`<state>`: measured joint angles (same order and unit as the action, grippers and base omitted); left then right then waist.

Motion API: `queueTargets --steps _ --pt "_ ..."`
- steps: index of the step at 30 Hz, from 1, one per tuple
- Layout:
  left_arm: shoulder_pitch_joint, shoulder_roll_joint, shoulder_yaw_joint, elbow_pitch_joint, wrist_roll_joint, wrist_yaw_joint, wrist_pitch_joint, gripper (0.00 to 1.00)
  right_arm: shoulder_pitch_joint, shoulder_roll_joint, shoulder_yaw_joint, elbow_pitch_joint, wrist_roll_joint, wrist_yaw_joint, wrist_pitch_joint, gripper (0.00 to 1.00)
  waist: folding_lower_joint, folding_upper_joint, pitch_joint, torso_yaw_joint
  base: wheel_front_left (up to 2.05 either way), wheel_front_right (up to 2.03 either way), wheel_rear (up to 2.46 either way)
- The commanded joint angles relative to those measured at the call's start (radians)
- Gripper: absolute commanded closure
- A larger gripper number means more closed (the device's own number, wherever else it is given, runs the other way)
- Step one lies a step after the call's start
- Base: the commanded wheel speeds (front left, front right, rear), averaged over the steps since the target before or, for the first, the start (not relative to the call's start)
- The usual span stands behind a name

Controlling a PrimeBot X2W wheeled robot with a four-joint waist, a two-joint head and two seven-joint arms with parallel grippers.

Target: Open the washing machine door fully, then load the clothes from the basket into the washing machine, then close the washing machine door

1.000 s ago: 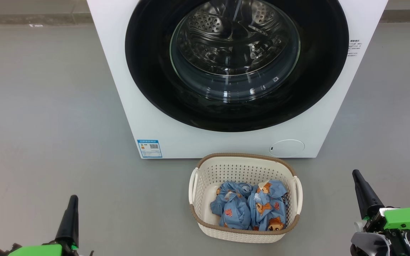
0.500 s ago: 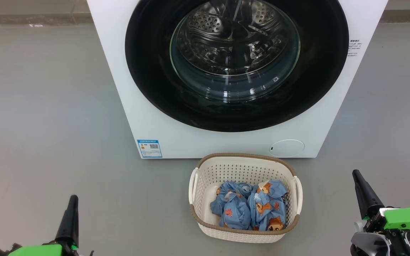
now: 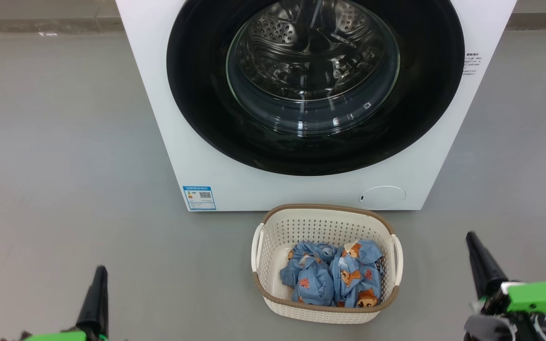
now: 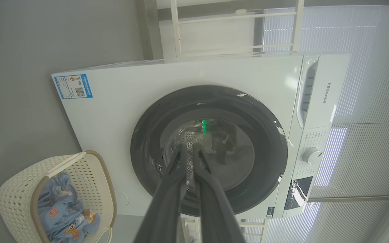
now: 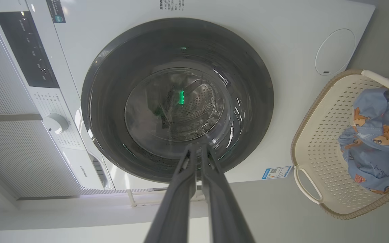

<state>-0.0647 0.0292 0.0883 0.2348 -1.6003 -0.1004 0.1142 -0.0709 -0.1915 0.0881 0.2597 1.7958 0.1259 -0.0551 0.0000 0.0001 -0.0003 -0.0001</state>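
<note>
The closed door (image 3: 315, 158), upper centre, is being judged stiff and slippery, best hooked at its rim, while the left gripper (image 3: 99, 277) and right gripper (image 3: 472, 241) are being held pinched together, empty, at the lower corners.

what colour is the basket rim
Brown, woven-look, on the cream basket; clearest in the head view.
</note>
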Motion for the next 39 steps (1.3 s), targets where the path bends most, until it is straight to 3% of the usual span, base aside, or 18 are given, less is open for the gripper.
queueTargets --steps 1,23,39 --pt "0.005 -0.003 -0.001 0.007 0.000 0.000 0.000 0.00 0.005 0.005 0.002 0.009 0.000 0.000 0.000 0.00 0.0001 -0.0001 0.000 0.000 0.00 0.00 0.00" --pt "-0.008 -0.003 -0.020 -0.005 0.010 -0.005 -0.049 0.00 -0.011 0.035 0.000 -0.017 -0.038 0.001 -0.029 0.00 0.0001 -0.0001 0.003 -0.003 0.00 0.00 0.00" --pt "-0.033 0.017 -0.052 -0.026 0.062 -0.009 -0.104 0.00 -0.040 0.020 0.035 -0.075 -0.118 0.001 -0.058 0.00 0.0001 -0.0001 0.004 -0.014 0.00 0.00 0.00"
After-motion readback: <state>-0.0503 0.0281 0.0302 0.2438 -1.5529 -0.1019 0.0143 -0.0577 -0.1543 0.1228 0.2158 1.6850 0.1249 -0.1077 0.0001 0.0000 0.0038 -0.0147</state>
